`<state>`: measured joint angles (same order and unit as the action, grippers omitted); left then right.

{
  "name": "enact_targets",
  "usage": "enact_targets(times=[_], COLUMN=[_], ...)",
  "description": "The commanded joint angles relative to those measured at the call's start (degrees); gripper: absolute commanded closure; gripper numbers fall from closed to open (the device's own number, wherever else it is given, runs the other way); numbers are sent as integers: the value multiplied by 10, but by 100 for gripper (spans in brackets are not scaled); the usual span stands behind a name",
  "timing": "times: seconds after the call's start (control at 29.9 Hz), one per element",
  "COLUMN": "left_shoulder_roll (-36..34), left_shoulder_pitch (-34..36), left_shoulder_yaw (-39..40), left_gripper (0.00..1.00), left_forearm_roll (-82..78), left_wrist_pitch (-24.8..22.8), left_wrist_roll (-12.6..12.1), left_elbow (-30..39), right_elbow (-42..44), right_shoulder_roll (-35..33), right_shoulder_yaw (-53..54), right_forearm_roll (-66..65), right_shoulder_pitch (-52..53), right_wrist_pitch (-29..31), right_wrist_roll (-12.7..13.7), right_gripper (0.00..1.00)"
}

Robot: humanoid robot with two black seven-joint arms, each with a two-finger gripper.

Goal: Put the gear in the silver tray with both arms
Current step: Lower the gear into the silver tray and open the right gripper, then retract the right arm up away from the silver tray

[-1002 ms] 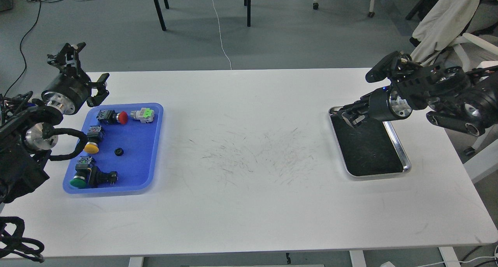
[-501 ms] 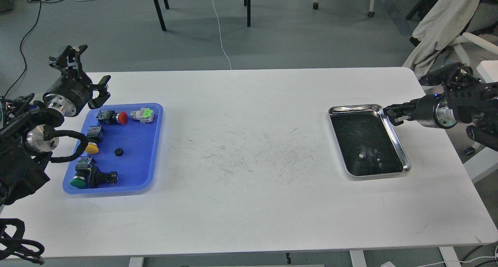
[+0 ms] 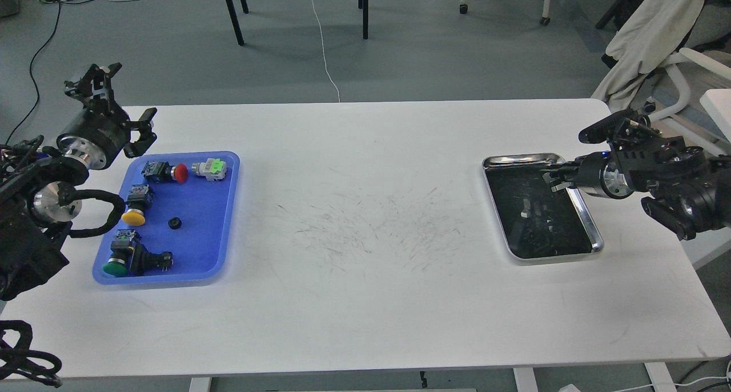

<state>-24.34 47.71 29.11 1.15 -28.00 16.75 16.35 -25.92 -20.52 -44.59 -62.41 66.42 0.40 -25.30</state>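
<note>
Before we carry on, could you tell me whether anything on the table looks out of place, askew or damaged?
Little stands out. The white table top bears a patch of dark scratches at its centre, and the shiny steel tray sits slightly turned against the table edge. The parts in the blue plastic tray lie loosely but inside it.

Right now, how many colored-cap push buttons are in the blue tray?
3. The red button lies at the far end of the blue tray, the yellow button by the left rim, the green button in the near-left corner.
</note>
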Motion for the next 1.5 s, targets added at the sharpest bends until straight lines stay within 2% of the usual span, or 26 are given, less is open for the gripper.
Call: enact_targets(times=[0.0,0.17,0.27,0.37,0.43,0.57,0.63,0.77,0.97,1.17,1.34,1.47], left_shoulder_roll=[0,-1,-1,-1,-1,-1,-1,-1,-4,-32,-75,-92], left_shoulder_pitch=[0,0,0,0,0,0,0,0,-1,-3,-3,-1], left_shoulder_yaw=[1,1,1,1,1,1,1,1,-1,-12,-78,-100], left_gripper=[2,2,2,2,2,2,2,2,2,2,1,2], left_forearm_roll=[0,1,1,1,0,1,1,1,-1,-8,-10,-17], left_wrist_pitch=[0,0,0,0,0,0,0,0,0,0,0,0], left_wrist_roll=[0,0,0,0,0,1,1,1,0,-1,1,4], left_elbow=[0,0,0,0,0,0,0,0,-1,9,40,61], right_elbow=[7,11,12,19,22,28,31,30,31,31,24,25], right_shoulder_roll=[14,15,16,16,17,16,17,18,16,-1,-28,-35], right_shoulder_yaw=[0,0,1,2,4,25,35,42,111,222,336,412], right_forearm_roll=[0,0,0,2,6,11,11,12,58,147,260,325], right_shoulder_pitch=[-4,-12,-15,-18,-17,-19,-20,-23,-19,-23,-49,-73], right_wrist_pitch=[-2,-2,-2,-3,-5,-5,-5,-5,-2,-4,-4,-5], right_wrist_roll=[0,0,0,0,2,2,3,4,4,4,4,4], right_gripper=[98,97,93,78,56,52,44,41,19,14,7,7])
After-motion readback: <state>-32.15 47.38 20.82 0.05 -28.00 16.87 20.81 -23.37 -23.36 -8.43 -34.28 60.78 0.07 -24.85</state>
